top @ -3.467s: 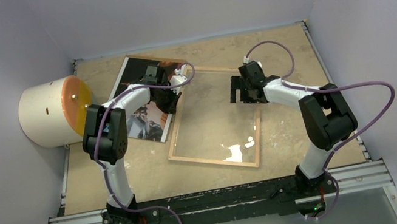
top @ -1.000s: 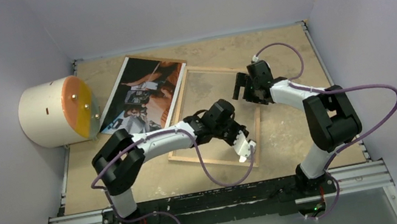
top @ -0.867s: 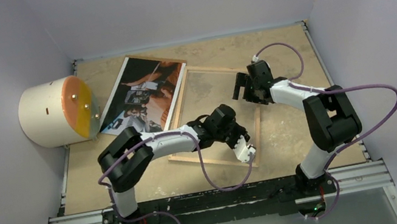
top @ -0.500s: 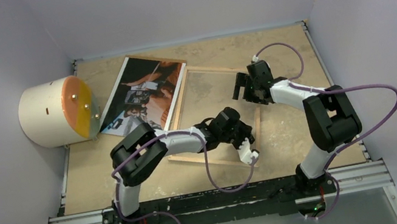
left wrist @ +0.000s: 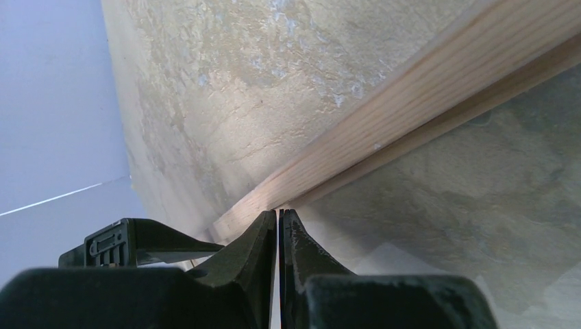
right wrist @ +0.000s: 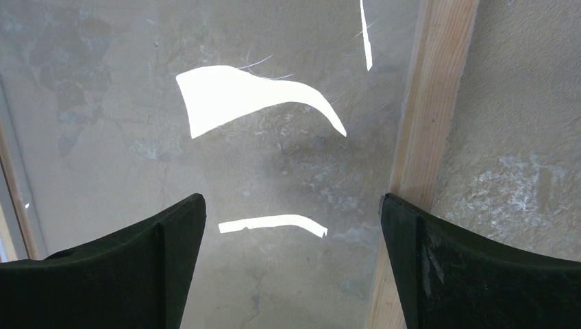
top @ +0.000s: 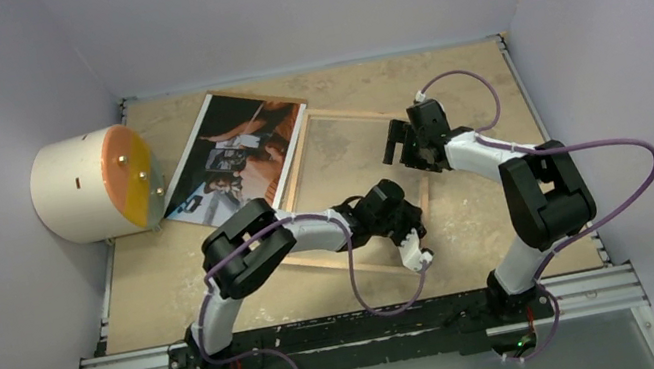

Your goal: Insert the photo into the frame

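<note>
Far out to the left of my left gripper point(top: 416, 252), a white drum point(top: 90, 186) with an orange face is lying on its side at the edge of the tabletop point(top: 447, 82). Closer in, but well apart from that gripper and up to its left, the photo point(top: 237, 160) is lying flat, picture side up. Its right edge is running just beside the left rail of the frame point(top: 347, 118); I am not able to tell whether the two are touching. The frame is lying flat on the tabletop with the tabletop showing through its clear glass pane, and the left arm point(top: 311, 233) is reaching across its near rail.

I am seeing the left gripper down at the frame's near right corner. Its fingers point(left wrist: 253, 240) are pressed together with only a hairline between them and nothing showing in that gap, and their tips are sitting right against the edge of the wooden rail.

Up and slightly to the right of it, the right gripper point(top: 395, 147) is hovering over the frame's right side, spread wide and holding nothing. Its wrist camera is showing the glass pane point(right wrist: 137, 68) under the gap, catching bright reflections, with the right rail running just inside the right-hand finger and bare tabletop lying past it.
</note>
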`<action>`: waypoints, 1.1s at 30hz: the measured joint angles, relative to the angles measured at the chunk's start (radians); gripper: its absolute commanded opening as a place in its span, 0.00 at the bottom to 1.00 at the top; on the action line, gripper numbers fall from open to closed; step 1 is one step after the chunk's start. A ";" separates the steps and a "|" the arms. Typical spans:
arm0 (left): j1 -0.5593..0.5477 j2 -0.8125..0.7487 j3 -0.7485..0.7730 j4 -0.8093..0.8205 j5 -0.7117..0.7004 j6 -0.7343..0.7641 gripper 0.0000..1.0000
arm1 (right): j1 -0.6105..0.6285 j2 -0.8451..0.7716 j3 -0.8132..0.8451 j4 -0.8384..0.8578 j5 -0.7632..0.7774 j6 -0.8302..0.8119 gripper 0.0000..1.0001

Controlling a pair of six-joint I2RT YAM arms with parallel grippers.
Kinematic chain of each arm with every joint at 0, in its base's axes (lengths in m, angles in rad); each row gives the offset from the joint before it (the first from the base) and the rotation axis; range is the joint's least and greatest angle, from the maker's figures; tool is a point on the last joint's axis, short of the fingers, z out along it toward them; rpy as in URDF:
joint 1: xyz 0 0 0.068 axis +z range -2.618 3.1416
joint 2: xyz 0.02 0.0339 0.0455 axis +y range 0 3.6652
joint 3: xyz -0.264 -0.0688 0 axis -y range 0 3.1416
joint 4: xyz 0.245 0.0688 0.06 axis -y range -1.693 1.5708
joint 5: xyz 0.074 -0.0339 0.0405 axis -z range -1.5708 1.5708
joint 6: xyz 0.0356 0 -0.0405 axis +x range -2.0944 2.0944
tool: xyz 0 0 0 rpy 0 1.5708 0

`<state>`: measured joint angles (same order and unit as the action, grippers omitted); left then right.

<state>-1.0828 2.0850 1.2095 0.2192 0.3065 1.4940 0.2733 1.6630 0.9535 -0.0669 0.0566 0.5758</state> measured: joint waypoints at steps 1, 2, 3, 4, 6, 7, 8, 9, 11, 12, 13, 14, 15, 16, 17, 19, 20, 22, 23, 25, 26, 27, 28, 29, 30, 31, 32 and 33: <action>0.000 0.006 0.002 0.003 -0.005 0.005 0.09 | 0.000 0.000 0.000 0.000 0.000 0.000 0.99; 0.000 0.012 0.005 0.004 -0.009 0.009 0.09 | 0.000 0.000 0.000 0.000 0.000 0.000 0.99; 0.000 0.015 0.007 0.006 -0.011 0.012 0.09 | 0.000 0.000 0.000 0.000 0.000 -0.001 0.99; 0.000 0.017 0.010 0.005 -0.015 0.015 0.09 | 0.000 0.000 0.000 0.000 0.000 -0.002 0.99; 0.000 0.019 0.012 0.006 -0.021 0.018 0.09 | 0.000 0.000 0.000 -0.001 0.000 -0.004 0.99; 0.000 0.019 0.013 0.006 -0.023 0.018 0.09 | 0.000 -0.001 0.000 -0.001 0.000 -0.005 0.99; 0.000 0.021 0.013 0.006 -0.025 0.019 0.09 | 0.000 -0.001 0.000 -0.002 0.000 -0.006 0.99; 0.000 0.021 0.013 0.006 -0.027 0.021 0.09 | 0.000 -0.002 0.000 -0.003 0.001 -0.008 0.99; 0.000 0.022 0.015 0.005 -0.032 0.021 0.09 | 0.000 -0.005 0.000 -0.006 0.003 -0.011 0.99; 0.000 0.023 0.016 0.005 -0.035 0.021 0.08 | 0.000 -0.008 0.000 -0.010 0.005 -0.012 0.99; 0.000 0.023 0.016 0.005 -0.039 0.021 0.08 | 0.000 -0.012 0.000 -0.013 0.005 -0.014 0.99; 0.000 0.023 0.016 0.004 -0.043 0.021 0.08 | 0.000 -0.017 0.000 -0.018 0.008 -0.016 0.99; 0.000 0.023 0.016 0.004 -0.047 0.021 0.08 | 0.000 -0.022 0.000 -0.023 0.011 -0.019 0.99; 0.000 0.023 0.016 0.004 -0.050 0.021 0.08 | 0.000 -0.026 0.000 -0.027 0.013 -0.020 0.99; 0.000 0.023 0.016 0.004 -0.051 0.021 0.08 | 0.000 -0.030 0.000 -0.034 0.018 -0.022 0.99; 0.000 0.023 0.016 0.004 -0.053 0.021 0.08 | -0.002 -0.034 0.000 -0.051 0.032 -0.028 0.99; 0.000 0.023 0.015 0.004 -0.053 0.021 0.08 | -0.004 -0.035 0.000 -0.059 0.037 -0.031 0.99; 0.000 0.023 0.015 0.004 -0.054 0.021 0.08 | -0.009 -0.037 0.000 -0.066 0.047 -0.035 0.99; 0.000 0.023 0.015 0.004 -0.054 0.021 0.08 | -0.011 -0.037 0.000 -0.071 0.055 -0.038 0.99; 0.000 0.023 0.014 0.004 -0.054 0.021 0.08 | -0.017 -0.039 0.000 -0.081 0.064 -0.043 0.99; 0.000 0.023 0.012 0.004 -0.054 0.021 0.08 | -0.023 -0.040 0.000 -0.087 0.066 -0.046 0.99; 0.000 0.023 0.010 0.004 -0.054 0.021 0.08 | -0.026 -0.040 0.000 -0.090 0.066 -0.048 0.99; 0.000 0.023 0.007 0.004 -0.055 0.021 0.08 | -0.030 -0.040 0.000 -0.093 0.068 -0.051 0.99; 0.000 0.023 0.004 0.004 -0.055 0.022 0.08 | -0.033 -0.040 0.000 -0.095 0.068 -0.054 0.99; 0.000 0.023 0.003 0.004 -0.055 0.022 0.08 | -0.034 -0.040 0.000 -0.097 0.068 -0.056 0.99; 0.000 0.023 0.002 0.003 -0.056 0.022 0.08 | -0.034 -0.040 0.000 -0.098 0.068 -0.057 0.99; 0.000 0.023 0.002 0.004 -0.057 0.022 0.08 | -0.034 -0.040 0.000 -0.098 0.068 -0.060 0.99; 0.000 0.023 0.001 0.004 -0.058 0.022 0.08 | -0.034 -0.040 0.000 -0.098 0.068 -0.061 0.99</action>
<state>-1.0824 2.1082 1.2106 0.2230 0.2489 1.5158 0.2390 1.6226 0.9539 -0.1654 0.1242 0.5144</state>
